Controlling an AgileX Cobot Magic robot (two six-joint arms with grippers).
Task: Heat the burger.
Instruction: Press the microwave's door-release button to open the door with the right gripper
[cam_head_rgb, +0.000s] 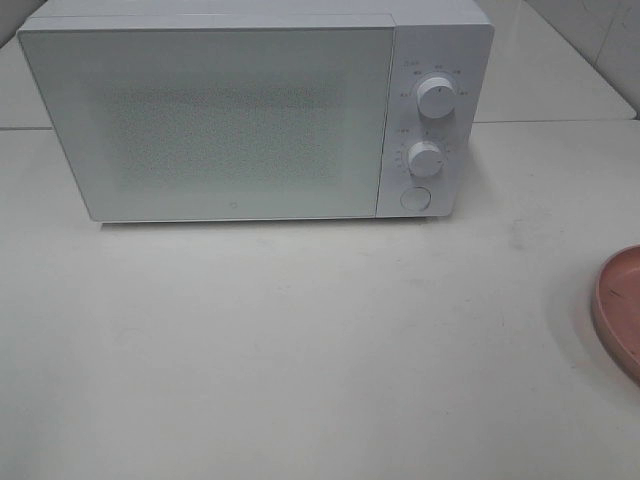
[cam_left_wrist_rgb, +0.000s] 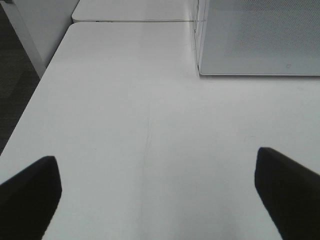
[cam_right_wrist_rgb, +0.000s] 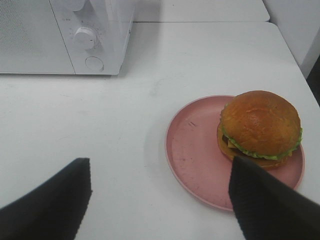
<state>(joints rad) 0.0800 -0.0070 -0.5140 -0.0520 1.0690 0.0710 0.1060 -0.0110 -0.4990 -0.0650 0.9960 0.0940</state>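
Observation:
The burger (cam_right_wrist_rgb: 260, 127), with a glossy brown bun and a green lettuce edge, sits on a pink plate (cam_right_wrist_rgb: 195, 150). My right gripper (cam_right_wrist_rgb: 160, 200) hangs open above the table, short of the plate, with nothing between its fingers. A sliver of the pink plate (cam_head_rgb: 620, 305) shows at the right edge of the exterior high view; the burger is out of that view. The white microwave (cam_head_rgb: 250, 110) stands at the back with its door shut. Near its front left corner (cam_left_wrist_rgb: 200, 70), my left gripper (cam_left_wrist_rgb: 157, 190) is open over bare table. Neither arm shows in the exterior high view.
The microwave has two knobs (cam_head_rgb: 436, 97) (cam_head_rgb: 425, 158) and a round button (cam_head_rgb: 414, 198) on its right panel. The white table (cam_head_rgb: 300, 340) stretches in front of it. Its left edge (cam_left_wrist_rgb: 30, 105) drops to a dark floor.

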